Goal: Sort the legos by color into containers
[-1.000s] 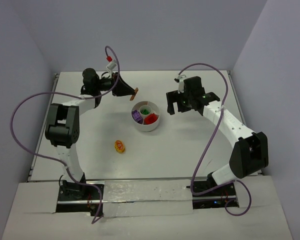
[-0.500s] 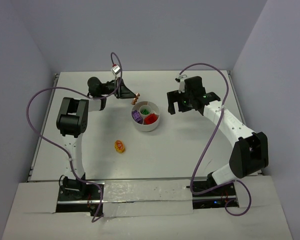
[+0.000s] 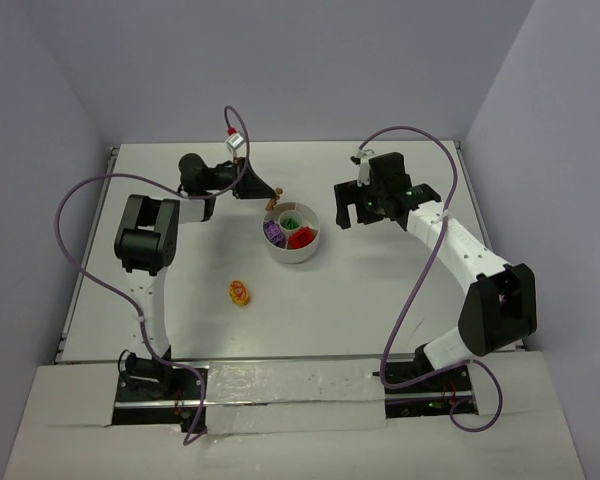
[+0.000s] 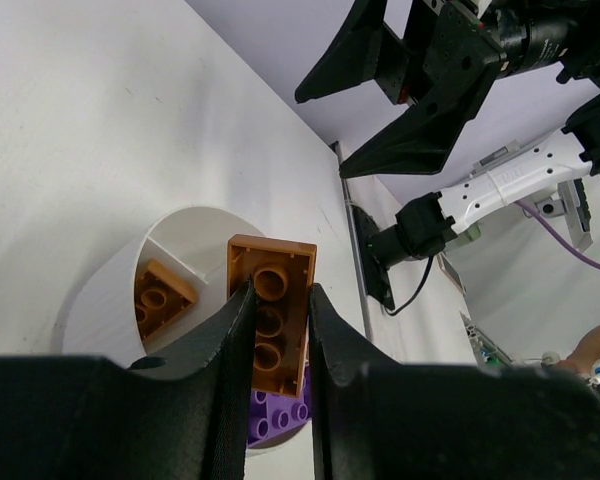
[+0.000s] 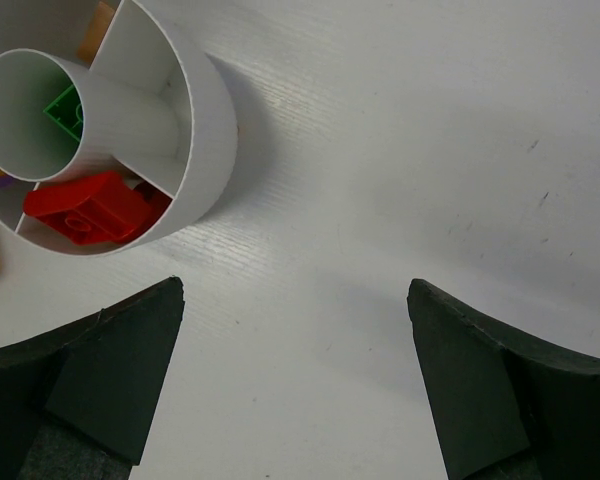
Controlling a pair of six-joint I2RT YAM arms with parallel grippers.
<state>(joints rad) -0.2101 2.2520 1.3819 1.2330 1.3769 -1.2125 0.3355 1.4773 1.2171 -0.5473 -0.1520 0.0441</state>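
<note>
My left gripper [image 3: 268, 190] is shut on a brown-orange brick [image 4: 273, 310], which hangs over the back-left rim of the white round dish [image 3: 292, 250]. In the left wrist view another brown-orange brick [image 4: 160, 298] lies in the compartment below, and a purple brick [image 4: 280, 415] shows in the neighbouring one. The dish [image 5: 205, 130] also holds a red brick [image 5: 85, 208] and a green brick [image 5: 65, 108] in the centre well. A round yellow-and-red piece [image 3: 240, 293] lies on the table in front of the dish, to its left. My right gripper [image 3: 340, 206] stands open and empty just right of the dish.
The white table [image 3: 380, 300] has raised edges, with grey walls behind and to both sides. Purple cables loop over both arms. In the left wrist view, my right arm's black fingers [image 4: 420, 110] loom beyond the dish.
My left gripper has lowered the brown-orange brick, closer to the dish rim, and has turned a little. The right arm has not moved.
</note>
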